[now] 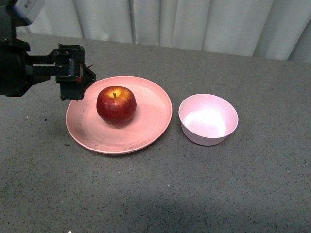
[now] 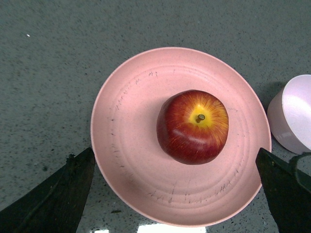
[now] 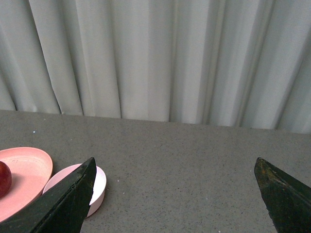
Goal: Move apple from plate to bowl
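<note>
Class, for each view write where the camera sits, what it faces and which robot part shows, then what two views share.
Front: on the body, looking down at plate, apple, bowl; left gripper shows, open.
Left wrist: above the plate, looking down at the apple; its fingers show.
Right wrist: high over the table, facing the curtain; open right gripper shows.
Shared: all three show apple, plate and bowl.

I see the apple sitting alone in the middle of the plate, bare plate all round it, so my left tool (spread wide, by the plate's far-left rim) has room on either side. Plate and bowl stand apart, a narrow strip of bare worktop between; the bowl's mouth is clear above.
</note>
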You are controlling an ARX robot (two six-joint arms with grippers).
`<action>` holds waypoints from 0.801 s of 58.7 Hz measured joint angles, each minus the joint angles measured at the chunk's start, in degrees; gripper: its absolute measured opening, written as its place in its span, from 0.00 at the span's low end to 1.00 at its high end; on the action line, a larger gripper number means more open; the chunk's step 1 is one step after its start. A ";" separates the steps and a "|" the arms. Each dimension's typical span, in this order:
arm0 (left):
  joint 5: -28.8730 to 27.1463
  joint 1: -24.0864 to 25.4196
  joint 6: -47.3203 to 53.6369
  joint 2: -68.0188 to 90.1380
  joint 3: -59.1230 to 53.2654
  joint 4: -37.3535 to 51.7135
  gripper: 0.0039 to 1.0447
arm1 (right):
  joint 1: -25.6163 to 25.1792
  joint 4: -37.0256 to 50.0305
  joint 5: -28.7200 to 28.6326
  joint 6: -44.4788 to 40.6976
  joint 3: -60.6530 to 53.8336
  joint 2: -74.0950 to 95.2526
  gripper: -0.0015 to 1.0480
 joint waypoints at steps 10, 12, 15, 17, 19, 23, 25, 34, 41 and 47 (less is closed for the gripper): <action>0.46 -0.98 -0.74 4.98 4.85 -2.75 0.94 | 0.00 0.00 0.00 0.00 0.00 0.00 0.91; 0.59 -1.20 -0.74 5.68 5.46 -3.10 0.94 | 0.00 0.00 0.00 0.00 0.00 0.00 0.91; 0.70 -1.57 -0.74 6.80 6.34 -3.58 0.94 | 0.00 0.00 0.00 0.00 0.00 0.00 0.91; 0.94 -2.01 -0.79 7.72 7.15 -4.00 0.94 | 0.00 0.00 0.00 0.00 0.00 0.00 0.91; 1.09 -2.32 -0.79 8.35 7.72 -4.28 0.94 | 0.00 0.00 0.02 0.00 0.00 0.00 0.91; 1.09 -2.91 -0.81 9.70 8.96 -4.46 0.94 | 0.00 0.00 0.02 0.00 0.00 0.00 0.91; 1.07 -3.06 -0.81 10.19 9.51 -4.61 0.94 | 0.00 0.00 0.00 0.00 0.00 0.00 0.91; 1.01 -3.43 -0.85 12.28 11.96 -5.31 0.94 | 0.00 0.00 0.00 0.00 0.00 0.00 0.91; 1.29 -3.72 -0.83 13.81 13.44 -6.19 0.94 | 0.00 0.00 0.00 0.00 0.00 0.00 0.91; 1.99 -4.13 -0.83 15.12 14.60 -7.02 0.94 | 0.00 0.00 0.00 0.00 0.00 0.00 0.91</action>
